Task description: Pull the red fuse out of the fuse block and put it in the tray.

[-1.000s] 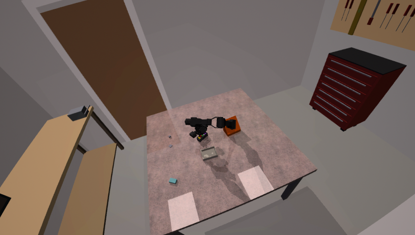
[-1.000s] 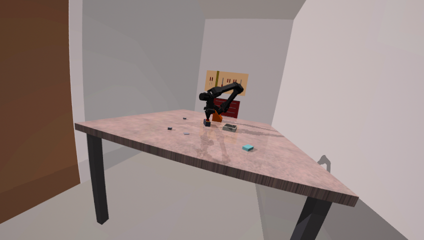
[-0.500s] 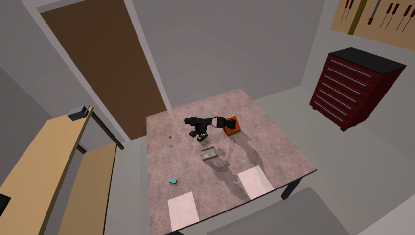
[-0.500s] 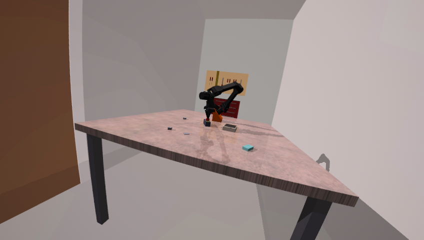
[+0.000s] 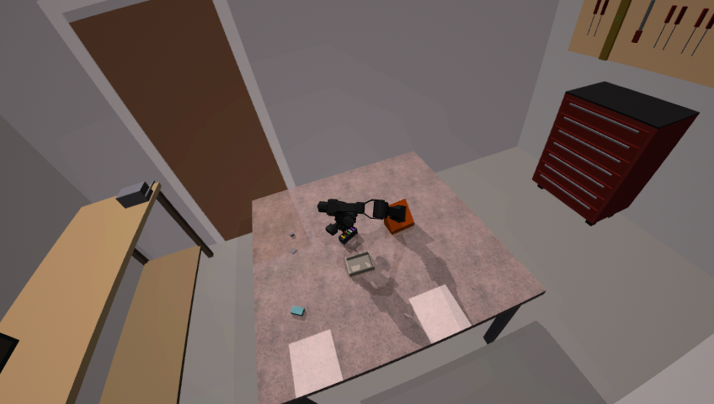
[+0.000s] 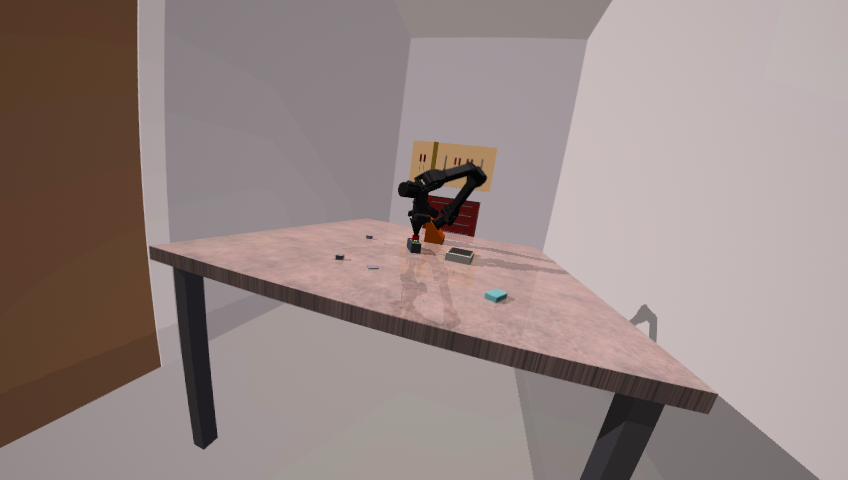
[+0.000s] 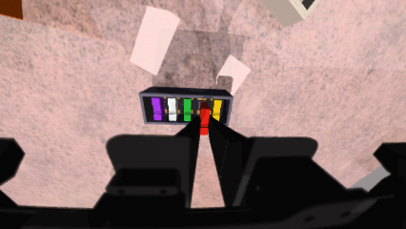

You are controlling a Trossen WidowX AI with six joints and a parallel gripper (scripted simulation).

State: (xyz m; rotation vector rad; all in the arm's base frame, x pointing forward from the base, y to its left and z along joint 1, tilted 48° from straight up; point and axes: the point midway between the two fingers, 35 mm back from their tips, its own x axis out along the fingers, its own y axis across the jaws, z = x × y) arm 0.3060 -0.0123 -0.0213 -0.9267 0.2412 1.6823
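My gripper (image 6: 415, 235) (image 7: 204, 120) is shut on the red fuse (image 6: 415, 237) (image 7: 204, 116), which hangs upright just above the fuse block (image 5: 349, 238) (image 6: 411, 246) (image 7: 164, 91). An empty slot shows beyond the fuse in the wrist view. How much gap there is between its lower end and the block is hard to tell. The purple fuse (image 7: 156, 109), white fuse (image 7: 172, 110), green fuse (image 7: 187, 110) and yellow fuse (image 7: 217, 110) sit in the block, the green and yellow ones beside the empty slot. The grey tray (image 5: 361, 273) (image 6: 458, 259) stands near the block and holds no fuse.
The arm's orange base (image 5: 401, 223) (image 6: 434, 233) is beyond the block in the exterior view. A teal block (image 5: 297, 310) (image 6: 495, 295) and small grey pieces, one (image 5: 291, 234) and another (image 5: 293, 251), lie on the table (image 5: 330, 300). The tray's corner enters the wrist view at upper right.
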